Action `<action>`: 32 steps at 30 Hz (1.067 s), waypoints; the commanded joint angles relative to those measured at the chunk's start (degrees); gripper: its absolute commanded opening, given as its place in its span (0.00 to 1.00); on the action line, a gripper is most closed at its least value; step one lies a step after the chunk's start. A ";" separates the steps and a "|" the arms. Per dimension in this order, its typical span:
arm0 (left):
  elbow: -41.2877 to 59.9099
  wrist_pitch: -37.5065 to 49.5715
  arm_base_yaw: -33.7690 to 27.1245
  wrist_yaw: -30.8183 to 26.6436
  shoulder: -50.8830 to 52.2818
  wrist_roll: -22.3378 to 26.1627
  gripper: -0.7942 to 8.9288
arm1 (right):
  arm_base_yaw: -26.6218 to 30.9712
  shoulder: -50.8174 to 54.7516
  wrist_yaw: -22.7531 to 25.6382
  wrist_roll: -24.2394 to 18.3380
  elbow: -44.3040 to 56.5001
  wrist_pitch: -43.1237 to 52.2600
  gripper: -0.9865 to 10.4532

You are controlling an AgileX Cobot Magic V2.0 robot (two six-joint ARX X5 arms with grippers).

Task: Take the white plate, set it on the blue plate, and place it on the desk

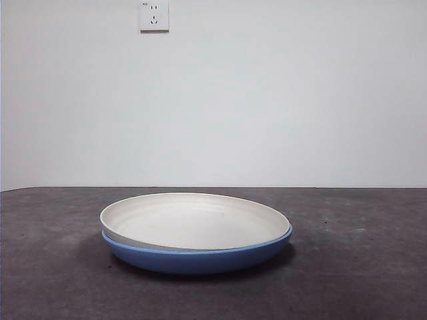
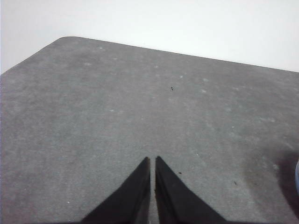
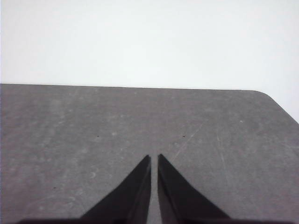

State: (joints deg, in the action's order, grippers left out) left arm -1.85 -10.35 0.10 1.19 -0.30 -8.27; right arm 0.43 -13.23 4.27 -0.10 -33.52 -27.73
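The white plate (image 1: 193, 220) lies inside the blue plate (image 1: 200, 257) on the desk (image 1: 360, 267), in the middle of the front view. It sits slightly tilted and shifted left, its left rim overhanging the blue rim. My left gripper (image 2: 153, 161) is shut and empty above bare desk (image 2: 117, 116); a sliver of the blue plate (image 2: 297, 177) shows at the edge of its view. My right gripper (image 3: 154, 158) is shut and empty above bare desk (image 3: 93, 135). Neither arm shows in the front view.
A white wall with a power socket (image 1: 154, 16) stands behind the desk. A rounded desk corner (image 2: 65, 39) shows in the left wrist view and another desk corner (image 3: 268, 95) in the right wrist view.
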 commanded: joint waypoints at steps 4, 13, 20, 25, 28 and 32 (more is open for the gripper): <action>1.18 -0.44 -0.13 -0.37 0.11 0.48 0.10 | 1.79 5.51 -3.67 -2.51 12.74 9.92 0.11; 1.18 -0.44 -0.13 -0.37 0.11 0.48 0.10 | 2.84 11.02 -7.30 -7.87 25.18 14.12 0.11; 1.18 -0.44 -0.13 -0.37 0.11 0.48 0.10 | 2.75 13.03 -7.23 -6.91 30.14 15.74 0.11; 1.18 -0.44 -0.13 -0.37 0.11 0.48 0.10 | 2.71 13.03 -7.23 -4.79 31.08 15.69 0.11; 1.18 -0.44 -0.13 -0.37 0.11 0.48 0.10 | 2.64 13.03 -7.23 -4.50 31.67 15.72 0.11; 1.18 -0.44 -0.13 -0.37 0.11 0.48 0.10 | 2.45 13.03 -7.19 -3.37 32.35 16.06 0.11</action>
State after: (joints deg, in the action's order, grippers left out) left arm -1.85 -10.35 0.10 1.19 -0.30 -8.27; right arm 2.98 -0.34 -2.98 -4.95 -1.91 -12.21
